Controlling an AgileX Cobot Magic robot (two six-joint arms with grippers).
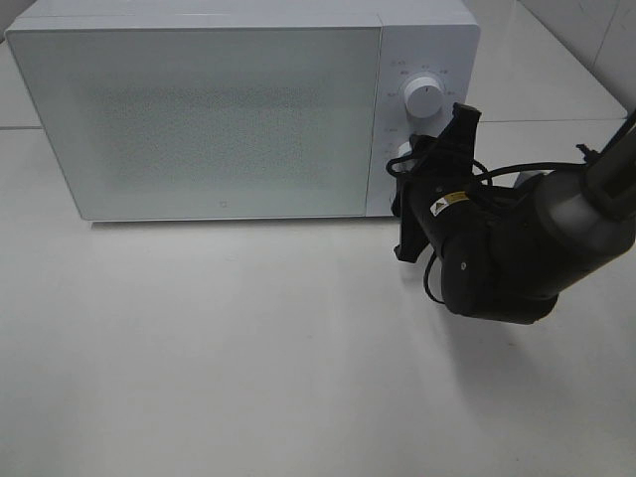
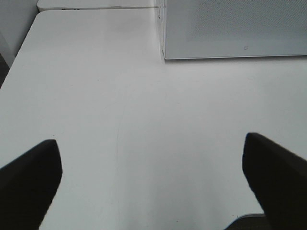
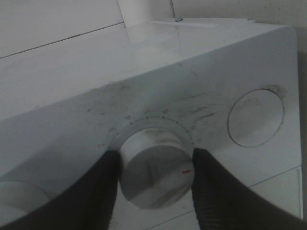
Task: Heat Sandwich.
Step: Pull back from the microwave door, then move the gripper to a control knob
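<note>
White worktop (image 1: 248, 358), closed white boxy microwave (image 1: 199, 119): right fingers (image 3: 218, 191) are clasping its round white knob (image 3: 153, 175) to start heating, left fingers (image 2: 273, 175) are idling spread wide nearby, sandwich unseen, presumably inside it.

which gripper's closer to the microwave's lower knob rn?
Right. The right gripper grips the lower knob, a finger each side. The left gripper hangs open over the table, away from the microwave.
</note>
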